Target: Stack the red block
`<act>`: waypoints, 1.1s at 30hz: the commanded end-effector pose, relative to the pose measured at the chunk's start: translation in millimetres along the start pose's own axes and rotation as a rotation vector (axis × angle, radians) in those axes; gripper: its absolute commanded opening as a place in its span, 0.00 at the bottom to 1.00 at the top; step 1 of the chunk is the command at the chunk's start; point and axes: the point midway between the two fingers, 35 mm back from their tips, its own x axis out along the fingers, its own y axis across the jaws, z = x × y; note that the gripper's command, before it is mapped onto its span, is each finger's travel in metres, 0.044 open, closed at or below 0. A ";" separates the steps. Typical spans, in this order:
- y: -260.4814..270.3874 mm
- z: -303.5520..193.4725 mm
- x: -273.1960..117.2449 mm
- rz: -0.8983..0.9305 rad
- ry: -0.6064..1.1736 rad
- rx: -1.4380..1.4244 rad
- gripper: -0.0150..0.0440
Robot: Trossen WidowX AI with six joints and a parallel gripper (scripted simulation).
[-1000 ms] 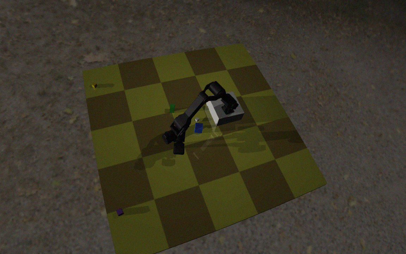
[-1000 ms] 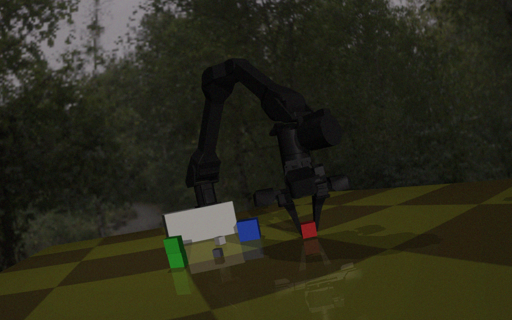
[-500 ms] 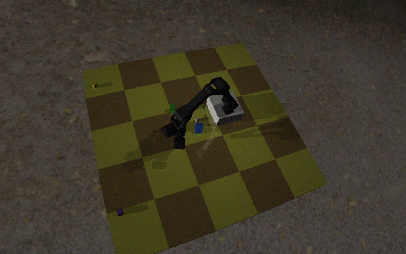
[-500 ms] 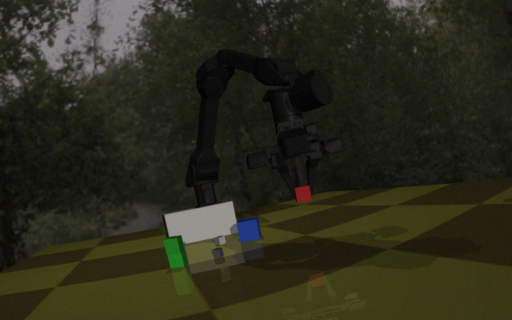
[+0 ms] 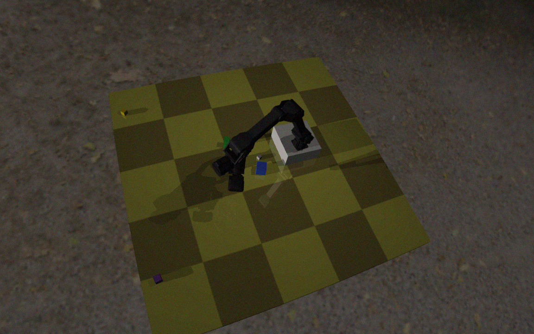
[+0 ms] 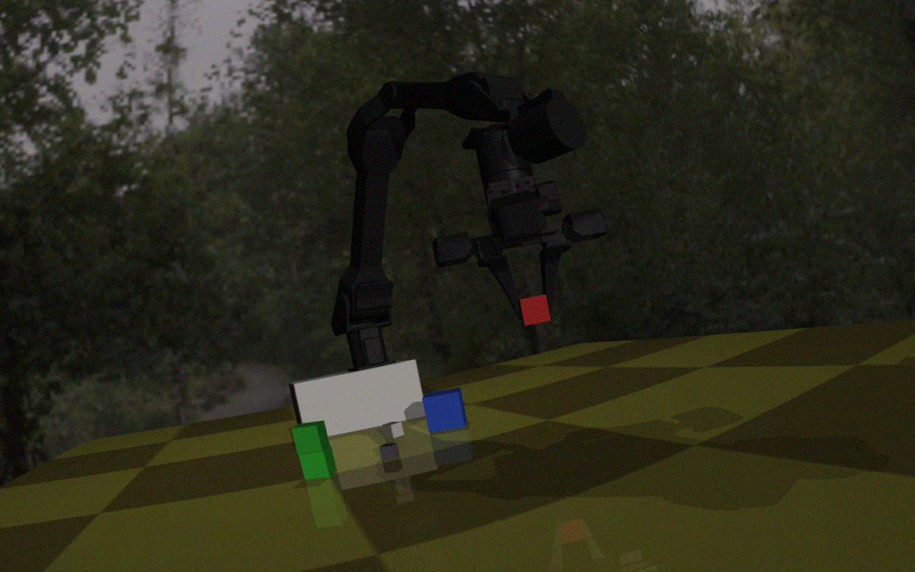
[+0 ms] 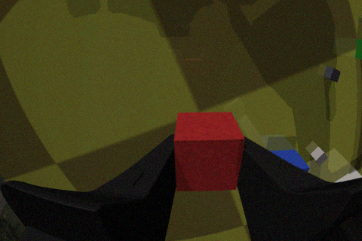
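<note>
The red block [image 6: 535, 310] [image 7: 209, 158] is held between the fingertips, high above the checkered mat. My gripper [image 6: 533, 307] [image 7: 205, 141] is shut on it. In the top view the arm hides the block and the fingertips. The green tower [image 6: 313, 450] [image 5: 226, 142] is two blocks, one on the other, standing upright on the mat, to the left of the gripper and well below it in the exterior view. In the top view the arm partly covers it. In the wrist view only a sliver of green [image 7: 359, 49] shows at the right edge.
A blue block [image 5: 261, 168] [image 6: 444, 410] [image 7: 289, 159] and a small white cube [image 5: 258, 157] [image 6: 393, 429] [image 7: 317, 153] lie between tower and arm base. A small dark cube [image 6: 389, 456] [image 7: 332, 74] is nearer the tower. A white box [image 5: 279, 145] [image 6: 357, 398] surrounds the base. Yellow [image 5: 124, 112] and purple [image 5: 157, 278] pieces lie far off.
</note>
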 end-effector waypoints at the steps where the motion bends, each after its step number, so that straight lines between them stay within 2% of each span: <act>1: -0.5 0.8 -3.2 0.004 0.002 -0.004 0.25; 17: -95.4 43.4 -4.3 -0.001 -0.004 -0.004 0.25; 33: -196.9 60.5 -4.4 -0.010 -0.005 -0.004 0.25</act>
